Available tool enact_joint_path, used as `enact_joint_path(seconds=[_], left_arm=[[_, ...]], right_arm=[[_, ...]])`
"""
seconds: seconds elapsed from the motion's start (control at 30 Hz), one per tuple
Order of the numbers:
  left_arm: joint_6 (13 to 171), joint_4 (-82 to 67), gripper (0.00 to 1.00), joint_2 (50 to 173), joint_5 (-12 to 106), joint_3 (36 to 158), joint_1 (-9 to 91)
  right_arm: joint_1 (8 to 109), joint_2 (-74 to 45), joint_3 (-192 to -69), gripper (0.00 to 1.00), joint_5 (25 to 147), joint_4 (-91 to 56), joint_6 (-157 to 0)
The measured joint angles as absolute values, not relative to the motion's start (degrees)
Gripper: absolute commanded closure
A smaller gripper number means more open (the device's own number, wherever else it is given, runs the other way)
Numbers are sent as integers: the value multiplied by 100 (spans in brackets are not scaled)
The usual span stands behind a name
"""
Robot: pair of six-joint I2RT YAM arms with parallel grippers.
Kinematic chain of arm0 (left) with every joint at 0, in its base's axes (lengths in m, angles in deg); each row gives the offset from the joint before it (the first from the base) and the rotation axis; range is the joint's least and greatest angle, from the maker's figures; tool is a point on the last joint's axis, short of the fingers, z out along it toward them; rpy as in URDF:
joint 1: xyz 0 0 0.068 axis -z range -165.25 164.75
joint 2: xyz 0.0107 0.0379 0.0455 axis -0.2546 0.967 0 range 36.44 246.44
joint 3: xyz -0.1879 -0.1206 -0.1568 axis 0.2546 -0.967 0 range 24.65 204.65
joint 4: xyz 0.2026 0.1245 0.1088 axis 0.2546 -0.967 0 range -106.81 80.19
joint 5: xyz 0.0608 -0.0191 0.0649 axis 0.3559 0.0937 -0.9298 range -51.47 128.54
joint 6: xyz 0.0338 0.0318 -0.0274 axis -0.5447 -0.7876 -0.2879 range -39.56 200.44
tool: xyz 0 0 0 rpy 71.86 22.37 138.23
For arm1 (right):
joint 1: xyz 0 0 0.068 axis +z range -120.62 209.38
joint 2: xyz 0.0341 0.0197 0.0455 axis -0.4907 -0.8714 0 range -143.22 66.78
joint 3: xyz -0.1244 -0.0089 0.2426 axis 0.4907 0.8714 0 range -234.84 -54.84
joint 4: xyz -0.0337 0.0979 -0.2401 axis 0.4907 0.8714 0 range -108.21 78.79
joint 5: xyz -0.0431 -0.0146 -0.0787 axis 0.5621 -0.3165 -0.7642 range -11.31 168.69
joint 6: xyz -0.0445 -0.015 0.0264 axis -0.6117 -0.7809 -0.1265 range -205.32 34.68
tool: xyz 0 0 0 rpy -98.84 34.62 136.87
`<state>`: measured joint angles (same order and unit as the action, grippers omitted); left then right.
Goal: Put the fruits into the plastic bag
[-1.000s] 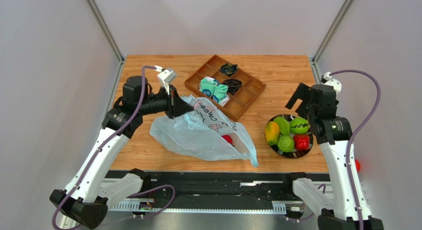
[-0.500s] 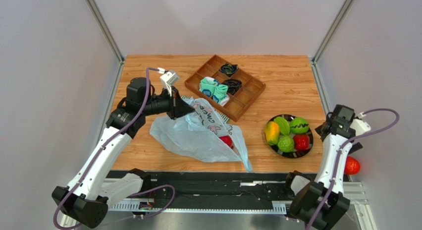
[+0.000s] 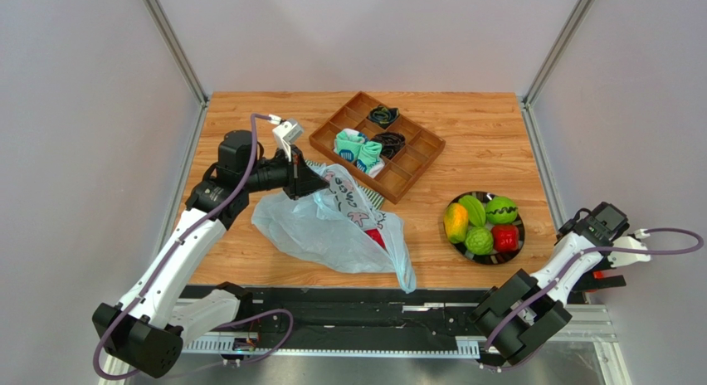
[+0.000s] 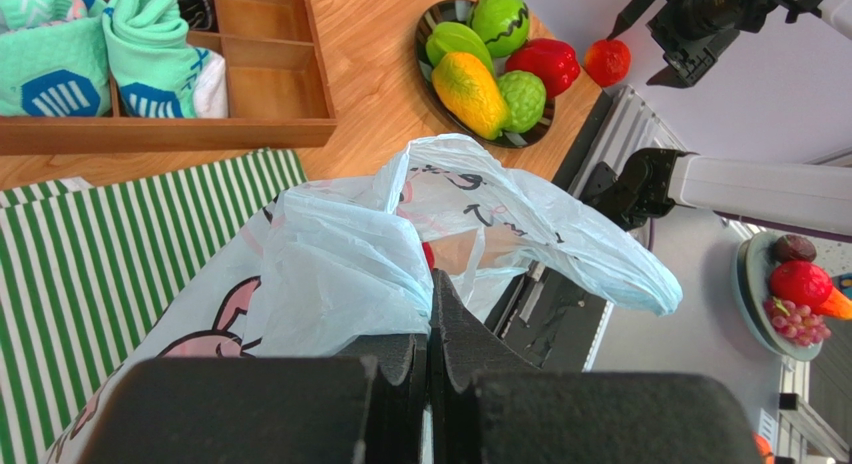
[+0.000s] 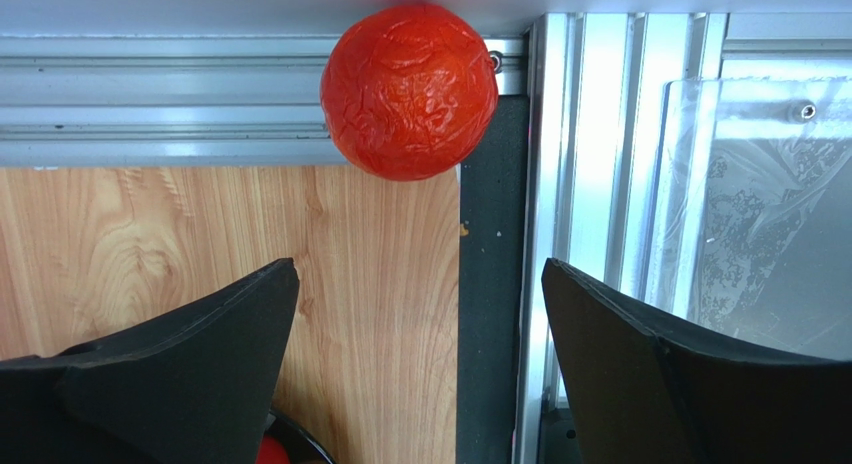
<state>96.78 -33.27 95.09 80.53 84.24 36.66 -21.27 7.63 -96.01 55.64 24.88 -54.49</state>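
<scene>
Item: stray red fruit (image 5: 409,91); upper centre of the right wrist view, at the table (image 5: 200,234) edge against the metal rail (image 5: 150,104); round, no long axis; straight ahead of the right gripper (image 5: 420,274), jaws wide apart, nothing between; left gripper (image 4: 430,329) far off, clamped on the plastic bag (image 4: 340,264) rim; five fruits (image 3: 481,223) on the black plate (image 3: 485,257), centre right of the overhead view.

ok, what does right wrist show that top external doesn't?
Right wrist only: a crinkled red round fruit against the aluminium edge rail, just ahead of the open right hand. Top external only: the pale-blue plastic bag pinched by the left hand, toy fruits on a black plate, and the wooden compartment tray. Both: the wooden tabletop and that rail.
</scene>
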Motion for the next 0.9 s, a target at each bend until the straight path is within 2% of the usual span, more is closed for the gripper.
enact_joint_path(seconds=[0.4, 0.63, 0.9], left_arm=[[9676, -3264, 100, 9551, 8154, 8326, 3635], [9678, -3218, 100, 9548, 8174, 8274, 3618], [9682, -3165, 100, 9533, 8206, 8236, 3603]], right_arm=[[-2166, -428, -9605, 5, 5188, 2005, -5539], [-2164, -501, -9605, 7, 5083, 1747, -5705], [-1862, -651, -9863, 4, 4720, 1653, -5887]])
